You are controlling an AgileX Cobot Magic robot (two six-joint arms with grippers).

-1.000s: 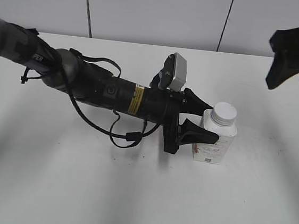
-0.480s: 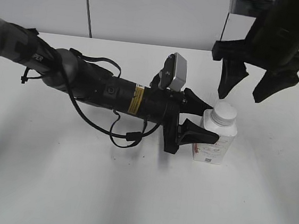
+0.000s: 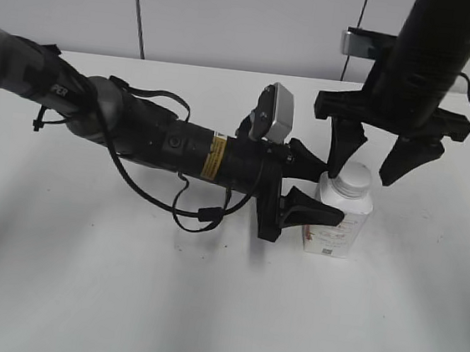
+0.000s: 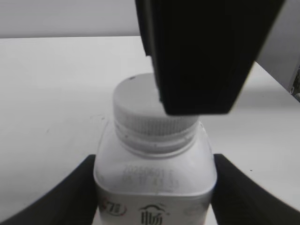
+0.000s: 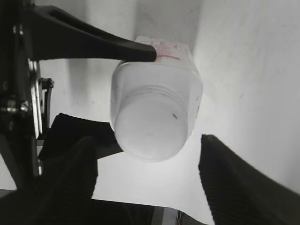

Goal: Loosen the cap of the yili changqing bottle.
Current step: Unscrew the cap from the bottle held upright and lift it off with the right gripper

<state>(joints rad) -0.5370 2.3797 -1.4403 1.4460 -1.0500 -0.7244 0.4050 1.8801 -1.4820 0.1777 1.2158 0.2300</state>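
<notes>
The yili changqing bottle (image 3: 339, 229) stands upright on the white table, white with red print. Its ribbed white cap (image 3: 354, 179) is on the neck. My left gripper (image 3: 332, 191) comes in from the left and is shut on the bottle's body, one finger on each side. This shows in the left wrist view: the bottle (image 4: 154, 180), the cap (image 4: 140, 110), the gripper (image 4: 154, 199). My right gripper (image 3: 361, 175) hangs open right above the cap, fingers on either side, not touching. In the right wrist view the cap (image 5: 150, 129) lies between its open fingers (image 5: 147, 140).
The left arm (image 3: 163, 139) and its cable lie across the white table (image 3: 204, 307) from the far left. A grey panelled wall stands behind the table. One right finger (image 4: 201, 56) blocks much of the left wrist view.
My right gripper has come in from the upper right and lowered until its open fingers flank the cap. The left gripper and the bottle have not moved.
</notes>
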